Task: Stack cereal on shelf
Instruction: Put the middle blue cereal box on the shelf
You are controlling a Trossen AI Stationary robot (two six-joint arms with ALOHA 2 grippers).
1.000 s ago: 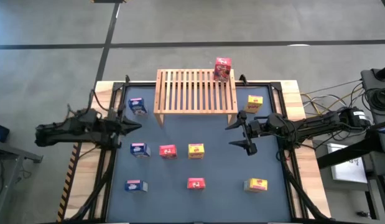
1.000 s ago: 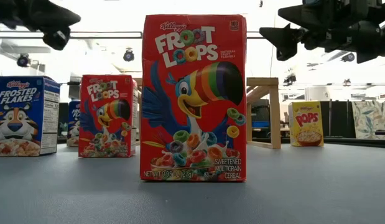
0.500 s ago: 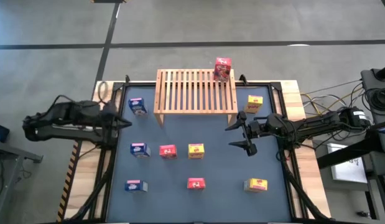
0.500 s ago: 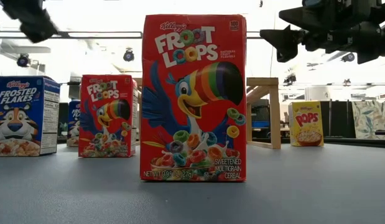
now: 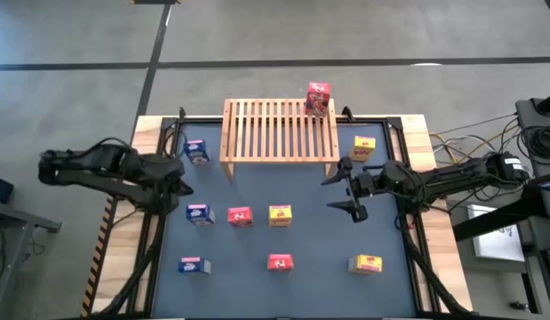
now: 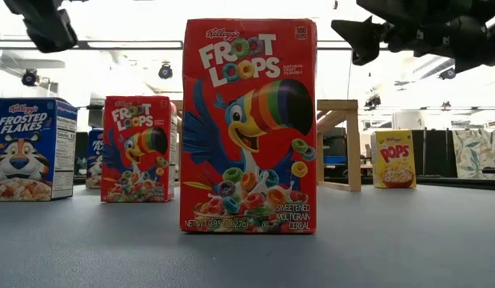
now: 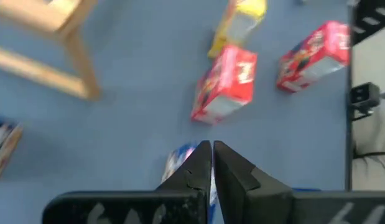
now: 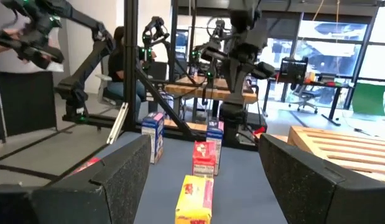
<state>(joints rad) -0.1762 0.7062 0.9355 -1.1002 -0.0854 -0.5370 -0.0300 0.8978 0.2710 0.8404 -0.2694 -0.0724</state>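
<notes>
Cereal boxes lie scattered over the blue tabletop (image 5: 257, 267) in the high view, with the wooden shelf (image 5: 279, 132) at its far edge. One red box (image 5: 318, 98) stands at the shelf's far right corner. A blue box (image 5: 196, 151) sits just left of the shelf and a yellow box (image 5: 363, 147) just right of it. In front of the shelf runs a row of a blue box (image 5: 199, 214), a red box (image 5: 240, 216) and a yellow box (image 5: 280, 214); nearer still lie another blue box (image 5: 193, 265), a red box (image 5: 280, 262) and a yellow box (image 5: 366, 263). The left pincer (image 5: 181, 178) hangs left of the shelf's front leg, shut and holding nothing. The right pincer (image 5: 343, 191) hangs right of the shelf's front, its fingers spread wide and empty.

The low view is filled by a red box (image 6: 249, 126) standing upright, with a smaller-looking red one (image 6: 137, 149) and a blue one (image 6: 31, 149) to its left, and a shelf leg (image 6: 349, 144) and yellow box (image 6: 394, 158) to its right.

The left wrist view shows the pincer's closed fingers (image 7: 201, 168) above a blue box (image 7: 180, 158), with two red boxes (image 7: 225, 85) (image 7: 313, 56) beyond and a shelf leg (image 7: 80, 65).

The right wrist view shows wide-spread fingers (image 8: 124, 171) framing a yellow box (image 8: 194, 198) and red box (image 8: 204, 158), with the shelf (image 8: 341, 146) alongside.
</notes>
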